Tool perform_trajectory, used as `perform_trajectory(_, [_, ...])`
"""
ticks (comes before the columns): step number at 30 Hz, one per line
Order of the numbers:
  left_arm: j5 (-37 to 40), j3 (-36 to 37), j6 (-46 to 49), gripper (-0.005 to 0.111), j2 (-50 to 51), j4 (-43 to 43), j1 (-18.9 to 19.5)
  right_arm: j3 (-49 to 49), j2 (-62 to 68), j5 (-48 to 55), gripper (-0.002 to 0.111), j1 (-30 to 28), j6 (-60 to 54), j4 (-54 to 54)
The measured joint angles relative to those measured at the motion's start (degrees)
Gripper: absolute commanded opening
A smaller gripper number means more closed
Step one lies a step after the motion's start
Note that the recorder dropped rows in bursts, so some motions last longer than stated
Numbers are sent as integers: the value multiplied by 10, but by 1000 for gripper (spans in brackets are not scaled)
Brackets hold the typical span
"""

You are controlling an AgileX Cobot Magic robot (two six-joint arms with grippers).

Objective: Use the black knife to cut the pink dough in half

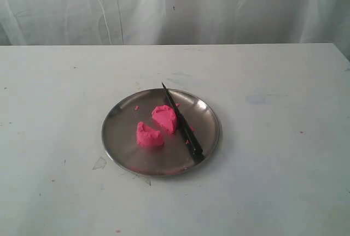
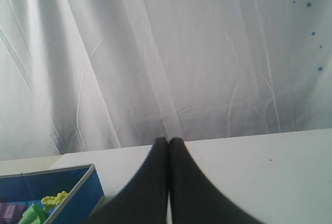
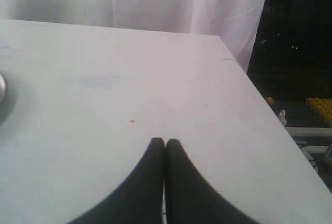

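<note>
Two pink dough halves lie apart on the round metal plate (image 1: 123, 148): one pink dough half (image 1: 149, 135) nearer the front left, the other pink dough half (image 1: 164, 118) beside the blade. The black knife (image 1: 182, 124) rests on the plate, its tip at the far rim and its handle at the near right rim. Neither arm shows in the exterior view. My left gripper (image 2: 168, 140) is shut with nothing in it, above bare table far from the plate. My right gripper (image 3: 165, 141) is also shut and empty; only the plate's edge (image 3: 2, 89) shows in its view.
Tiny pink crumbs dot the plate and the white table (image 1: 273, 154). A blue box (image 2: 72, 203) holding coloured pieces stands close to the left gripper. The table's edge (image 3: 244, 68) drops off near the right gripper. A white curtain (image 1: 175, 6) hangs behind.
</note>
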Motion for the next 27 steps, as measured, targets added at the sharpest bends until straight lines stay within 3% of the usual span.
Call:
perform_trajectory(9, [2, 1, 0, 0, 0, 0, 0, 0, 0, 0, 0, 0, 0, 0])
perform_trajectory(11, [18, 19, -23, 0, -7, 43, 3, 0, 0, 0, 0, 0, -1, 0])
perform_trajectory(13, [71, 59, -206, 0, -24, 253, 31, 0, 0, 0, 0, 0, -1, 0])
perform_trajectory(15, [131, 99, -514, 0, -25, 487, 64, 0, 0, 2, 0, 0, -1, 0])
perform_trajectory(18, [315, 117, -1004, 0, -27, 799, 129, 0, 0, 1, 0, 0, -1, 0])
perform_trajectory(19, [387, 118, -1089, 0, -27, 875, 149, 0, 0, 1, 0, 0, -1, 0])
perform_trajectory(21, [498, 128, -1176, 0, -27, 946, 173, 0, 0, 1, 0, 0, -1, 0])
perform_trajectory(27, [590, 160, -1177, 0, -27, 989, 179, 0, 0, 1, 0, 0, -1, 0])
